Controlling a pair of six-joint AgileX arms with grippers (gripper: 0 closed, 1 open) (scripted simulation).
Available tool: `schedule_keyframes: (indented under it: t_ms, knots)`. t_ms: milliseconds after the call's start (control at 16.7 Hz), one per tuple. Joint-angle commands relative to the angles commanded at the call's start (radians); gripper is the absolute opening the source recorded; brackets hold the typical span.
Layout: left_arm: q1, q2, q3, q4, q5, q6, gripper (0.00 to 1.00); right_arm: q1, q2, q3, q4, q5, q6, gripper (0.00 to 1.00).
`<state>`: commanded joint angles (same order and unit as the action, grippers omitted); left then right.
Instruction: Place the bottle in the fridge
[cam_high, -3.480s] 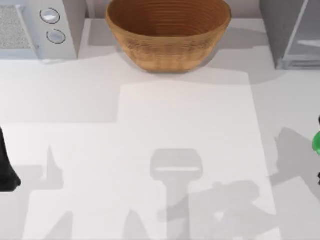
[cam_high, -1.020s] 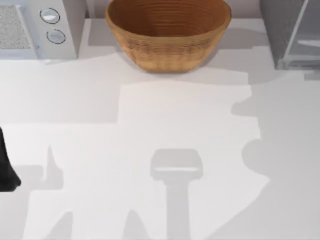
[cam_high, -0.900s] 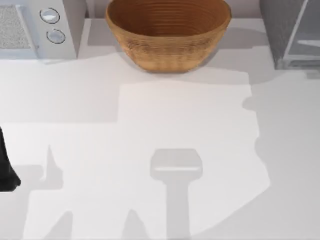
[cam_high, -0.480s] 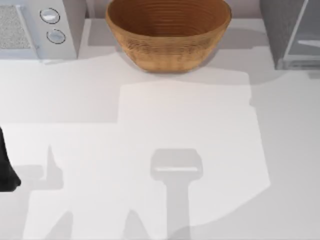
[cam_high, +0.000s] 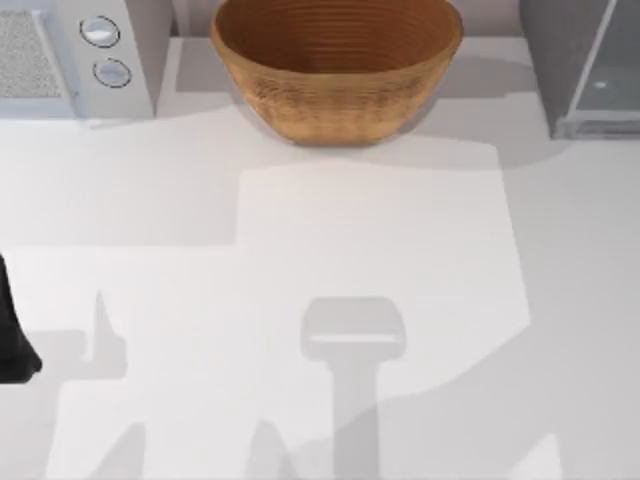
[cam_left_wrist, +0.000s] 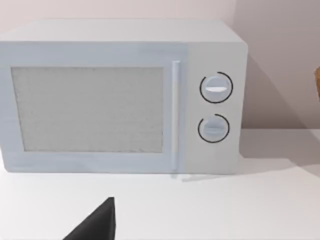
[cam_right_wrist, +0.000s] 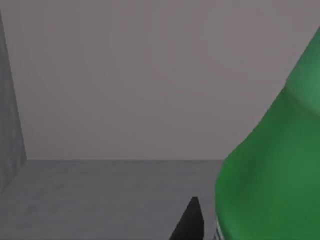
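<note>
The green bottle (cam_right_wrist: 270, 165) looms close in the right wrist view, and my right gripper (cam_right_wrist: 210, 225) is shut on it, one dark fingertip (cam_right_wrist: 190, 222) lying against its side. Behind the bottle lie a grey floor and plain grey walls, like the inside of a cabinet. The grey fridge (cam_high: 575, 65) with its pale glassy door panel (cam_high: 612, 70) stands at the table's back right corner in the top view. My left arm (cam_high: 12, 345) stays parked at the table's left edge.
A light-grey microwave (cam_high: 75, 55) with two round knobs sits at the back left and faces the left wrist camera (cam_left_wrist: 120, 97). A wide wicker basket (cam_high: 335, 65) stands at the back middle. White tabletop (cam_high: 350, 250) spreads in front of them.
The bottle and right gripper, at the top view's right edge 3.5 s ago, have left that view. The right arm's shadow has drifted from the table's right side to the front. The left arm is still.
</note>
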<state>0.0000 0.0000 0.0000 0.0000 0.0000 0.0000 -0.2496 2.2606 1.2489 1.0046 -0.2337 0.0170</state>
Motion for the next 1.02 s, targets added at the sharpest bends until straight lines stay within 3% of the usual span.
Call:
schedule_keyframes:
  t_ms: [300, 600, 1020]
  knots:
    - [0.0, 0.0, 0.0, 0.0, 0.0, 0.0, 1.0, 0.022, 0.104, 0.216, -0.107, 0.023, -0.003, 0.01]
    - [0.0, 0.0, 0.0, 0.0, 0.0, 0.0, 1.0, 0.025, 0.115, 0.236, -0.12, 0.026, -0.003, 0.01]
    - [0.0, 0.0, 0.0, 0.0, 0.0, 0.0, 1.0, 0.025, 0.115, 0.236, -0.12, 0.026, -0.003, 0.53]
